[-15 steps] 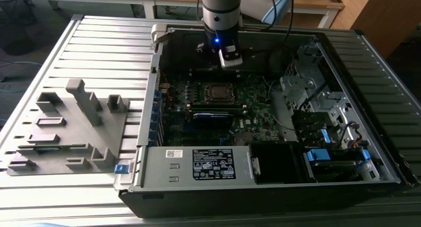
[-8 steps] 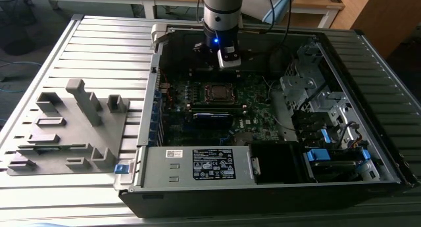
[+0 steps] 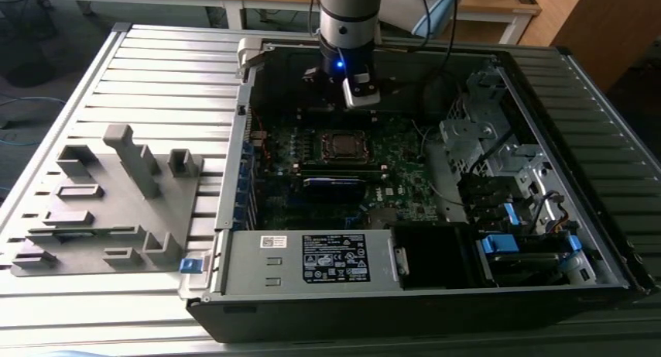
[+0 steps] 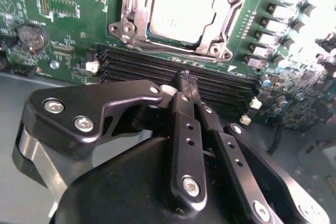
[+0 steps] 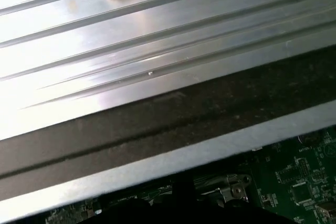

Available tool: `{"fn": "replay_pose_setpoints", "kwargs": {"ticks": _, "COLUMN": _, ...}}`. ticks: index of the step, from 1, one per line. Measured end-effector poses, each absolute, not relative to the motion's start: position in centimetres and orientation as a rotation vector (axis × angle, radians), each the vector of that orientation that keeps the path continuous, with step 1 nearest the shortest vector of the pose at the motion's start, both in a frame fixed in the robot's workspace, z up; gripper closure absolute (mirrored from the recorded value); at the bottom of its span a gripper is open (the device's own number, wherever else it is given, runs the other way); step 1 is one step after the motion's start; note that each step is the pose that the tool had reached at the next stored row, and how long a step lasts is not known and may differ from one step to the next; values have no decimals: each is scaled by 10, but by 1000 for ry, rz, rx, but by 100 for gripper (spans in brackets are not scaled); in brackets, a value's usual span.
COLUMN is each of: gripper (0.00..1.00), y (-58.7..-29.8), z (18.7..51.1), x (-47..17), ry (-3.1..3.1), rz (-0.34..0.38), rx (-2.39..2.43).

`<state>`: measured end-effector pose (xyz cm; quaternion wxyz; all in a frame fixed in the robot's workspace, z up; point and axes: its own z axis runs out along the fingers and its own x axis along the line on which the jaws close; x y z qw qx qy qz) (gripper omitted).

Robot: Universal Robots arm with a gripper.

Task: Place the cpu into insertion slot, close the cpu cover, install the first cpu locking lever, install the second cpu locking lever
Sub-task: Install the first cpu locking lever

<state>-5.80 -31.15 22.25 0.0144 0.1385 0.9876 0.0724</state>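
Second wrist view: my gripper [image 4: 190, 85] (fingers pressed together, holding nothing) hovers just short of the cpu [image 4: 181, 6], seated under the cpu cover [image 4: 228, 17].

No text is legible enough to read; only where print sits can be told.

Exterior view: big black-and-white label [image 3: 333, 258] on top of the silver power supply box [image 3: 248, 268], at the front edge of the pc case [image 3: 413, 314]. It carries rows of tiny print and approval-type symbols, all unreadable. A small white sticker [image 3: 272, 242] sits just beside it, toward the exterior view's left, w/ dark marks too small to make out.

Second wrist view: faint engraved lines on the cpu [image 4: 178, 6] face, washed out by glare. White silkscreen marks and a round emblem [image 4: 6, 8] on the green circuit board [image 4: 79, 3], illegible. Coin cell [image 4: 32, 36] shows no readable stamp.

First wrist view: more white silkscreen on the board [image 5: 299, 182], unreadable.
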Motion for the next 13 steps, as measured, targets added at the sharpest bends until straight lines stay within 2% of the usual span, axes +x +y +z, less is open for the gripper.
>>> {"fn": "replay_pose_setpoints", "kwargs": {"ticks": 13, "gripper": 89, "y": -315, "z": 222, "x": -58, "ry": 3096, "rz": 137, "rx": 293}}
